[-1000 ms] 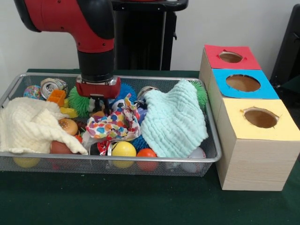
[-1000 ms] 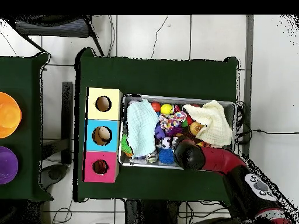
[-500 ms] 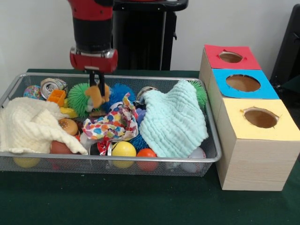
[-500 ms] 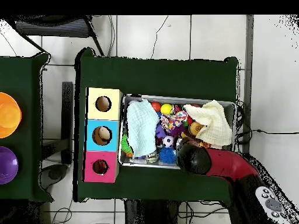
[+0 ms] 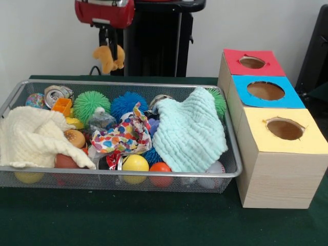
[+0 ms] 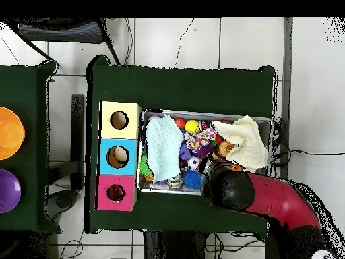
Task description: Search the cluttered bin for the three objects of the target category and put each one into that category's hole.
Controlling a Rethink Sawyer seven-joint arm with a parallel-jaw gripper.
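My gripper [image 5: 109, 46] hangs high above the far left part of the wire mesh bin [image 5: 128, 174], shut on a small brown soft toy [image 5: 107, 57] that dangles clear of the clutter. In the overhead view the red arm [image 6: 269, 202] covers the gripper and toy at the bin's [image 6: 202, 112] lower edge. The red-topped hole [image 5: 252, 62] is at the far end of the wooden box, right of the bin; it also shows in the overhead view [image 6: 116, 193]. The orange striped toy and the pale yellow toy show at the left of the bin.
In the bin lie a cream cloth [image 5: 36, 136], a mint cloth [image 5: 189, 130], a patterned cloth [image 5: 125, 136], green [image 5: 88, 105] and blue [image 5: 126, 102] spiky balls, a can [image 5: 56, 94] and smooth balls [image 5: 135, 163]. The blue-topped hole [image 5: 265, 90] and the yellow-topped hole [image 5: 284, 128] sit nearer.
The gripper came down among the spiky balls, closed on the brown toy and has lifted it straight up out of the bin.
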